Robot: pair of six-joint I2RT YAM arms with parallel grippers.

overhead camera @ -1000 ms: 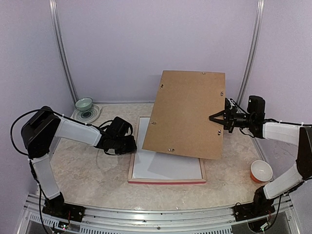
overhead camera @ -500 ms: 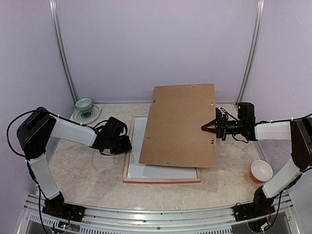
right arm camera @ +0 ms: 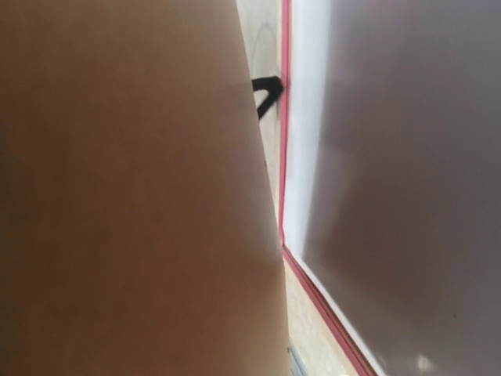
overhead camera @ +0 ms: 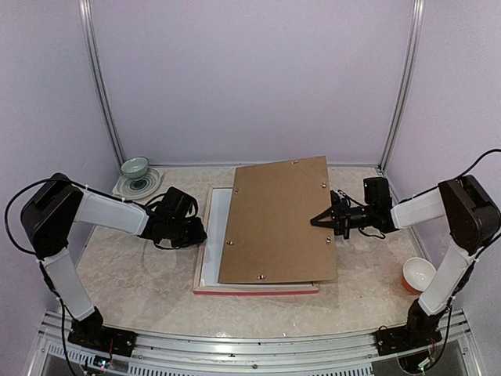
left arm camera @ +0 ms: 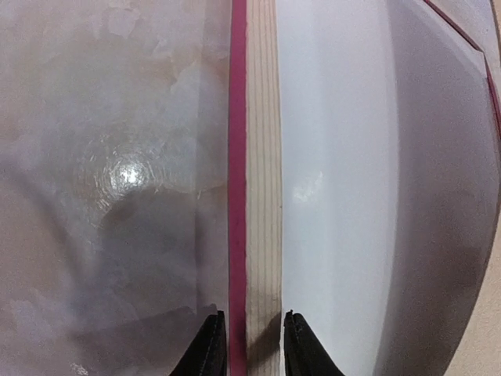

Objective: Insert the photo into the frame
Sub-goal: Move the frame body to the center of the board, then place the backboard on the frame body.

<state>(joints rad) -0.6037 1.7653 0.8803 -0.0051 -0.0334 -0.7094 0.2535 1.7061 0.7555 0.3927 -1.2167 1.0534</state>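
With the jaws of the right gripper (overhead camera: 322, 220) pinching the right edge of the brown backing board (overhead camera: 278, 219), lower this edge slowly and evenly; do not drop it. Judging from the top view, almost flat over the frame (left arm camera: 262, 157), but turned a little and leaving a strip of white sheet (left arm camera: 337, 196) bare on the left, so slide toward the left rail before letting go. Note the fingers (left arm camera: 210, 348) of the left gripper (left arm camera: 249, 345) standing on both sides of that rail, very close to it; impossible to tell whether pressing or only beside. Better to steady the rail there against sliding on the table (overhead camera: 133, 274). Note also the frame lying flat, pale wood side up. No red print visible anywhere; possibly the white sheet as the photo face down, but impossible to confirm.
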